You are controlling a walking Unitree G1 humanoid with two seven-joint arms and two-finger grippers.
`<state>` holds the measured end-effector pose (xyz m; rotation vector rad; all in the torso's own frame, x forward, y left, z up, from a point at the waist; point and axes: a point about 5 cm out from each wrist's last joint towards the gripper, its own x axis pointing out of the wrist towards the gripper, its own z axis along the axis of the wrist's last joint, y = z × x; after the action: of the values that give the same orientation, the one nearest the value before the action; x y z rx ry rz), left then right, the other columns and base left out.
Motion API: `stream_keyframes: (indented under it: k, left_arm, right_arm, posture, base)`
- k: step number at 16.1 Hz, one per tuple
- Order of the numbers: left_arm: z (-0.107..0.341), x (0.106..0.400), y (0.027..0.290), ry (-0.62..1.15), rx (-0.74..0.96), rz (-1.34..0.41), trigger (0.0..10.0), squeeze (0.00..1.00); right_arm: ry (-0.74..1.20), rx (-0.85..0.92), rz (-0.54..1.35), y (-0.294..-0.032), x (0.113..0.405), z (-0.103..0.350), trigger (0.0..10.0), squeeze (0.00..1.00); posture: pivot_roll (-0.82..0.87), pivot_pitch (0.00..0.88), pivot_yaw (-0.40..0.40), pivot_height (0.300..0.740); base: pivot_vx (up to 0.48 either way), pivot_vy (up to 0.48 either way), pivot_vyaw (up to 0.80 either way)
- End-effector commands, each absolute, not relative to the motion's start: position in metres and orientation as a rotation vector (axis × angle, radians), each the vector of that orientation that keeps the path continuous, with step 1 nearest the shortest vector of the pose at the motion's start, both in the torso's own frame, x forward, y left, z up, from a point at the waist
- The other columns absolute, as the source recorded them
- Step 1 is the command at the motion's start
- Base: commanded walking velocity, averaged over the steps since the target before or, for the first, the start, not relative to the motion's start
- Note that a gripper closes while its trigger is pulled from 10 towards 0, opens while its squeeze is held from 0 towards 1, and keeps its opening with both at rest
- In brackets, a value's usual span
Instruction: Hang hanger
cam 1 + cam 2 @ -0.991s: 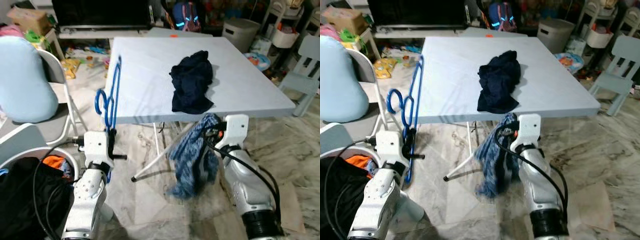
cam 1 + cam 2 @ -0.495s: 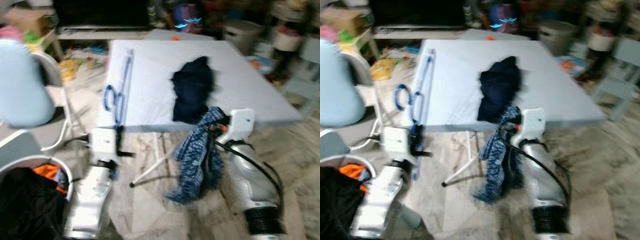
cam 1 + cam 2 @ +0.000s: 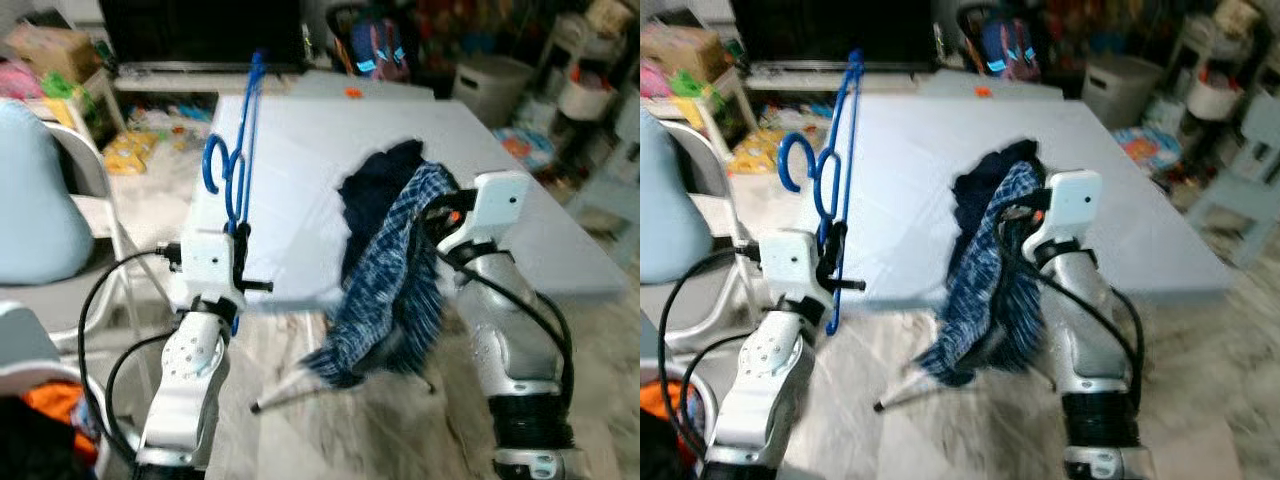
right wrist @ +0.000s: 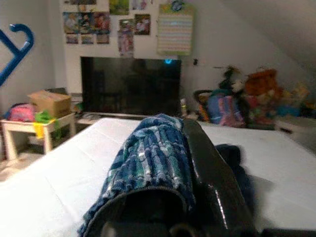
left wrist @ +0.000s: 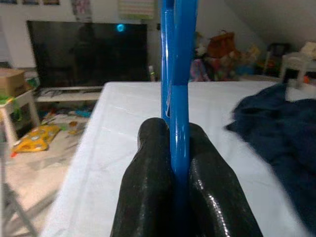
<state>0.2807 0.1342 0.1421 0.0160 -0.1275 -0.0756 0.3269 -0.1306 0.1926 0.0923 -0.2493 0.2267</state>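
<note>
**Both grippers holding their loads over the table's near edge**

The left gripper is clamping its two fingers tight on the hanger, which is standing upright above the table's near left corner, hook curling toward the robot's left. The right gripper is pinching the cloth; the checked blue fabric is draping over its fingers and hanging down past the table's near edge. Just beyond, a dark garment is lying crumpled near the middle of the table. A chair is standing off the table's left edge. Farther back, a TV is sitting against the wall, with a backpack beside it.
</note>
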Motion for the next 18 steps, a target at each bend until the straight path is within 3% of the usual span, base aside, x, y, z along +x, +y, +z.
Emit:
stream_keyframes:
  k: [1,3,16,18]
  left_arm:
    - [0.147,0.281,0.135,-0.136,0.028,-0.064,10.0,0.00]
    - [0.148,0.281,0.132,-0.149,0.044,-0.085,10.0,0.00]
    - [0.129,0.279,0.134,-0.059,0.036,-0.042,10.0,0.00]
    - [0.127,0.277,0.134,-0.050,0.036,-0.038,10.0,0.00]
  right_arm:
    - [-0.256,0.093,0.220,-0.133,0.326,0.197,10.0,0.00]
    - [-0.248,0.095,0.220,-0.134,0.326,0.195,10.0,0.00]
    - [-0.174,0.122,0.211,-0.134,0.328,0.183,10.0,0.00]
    - [-0.128,0.158,0.293,-0.124,0.332,0.179,10.0,0.00]
  posture:
    - [0.05,0.040,-0.035,0.740]
    - [0.05,0.041,-0.038,0.740]
    - [0.04,0.049,-0.046,0.740]
    - [0.04,0.053,-0.057,0.740]
  base:
    - [0.416,0.000,0.00]
    - [0.377,0.000,0.00]
    - [0.000,0.000,0.00]
    - [0.000,0.000,0.00]
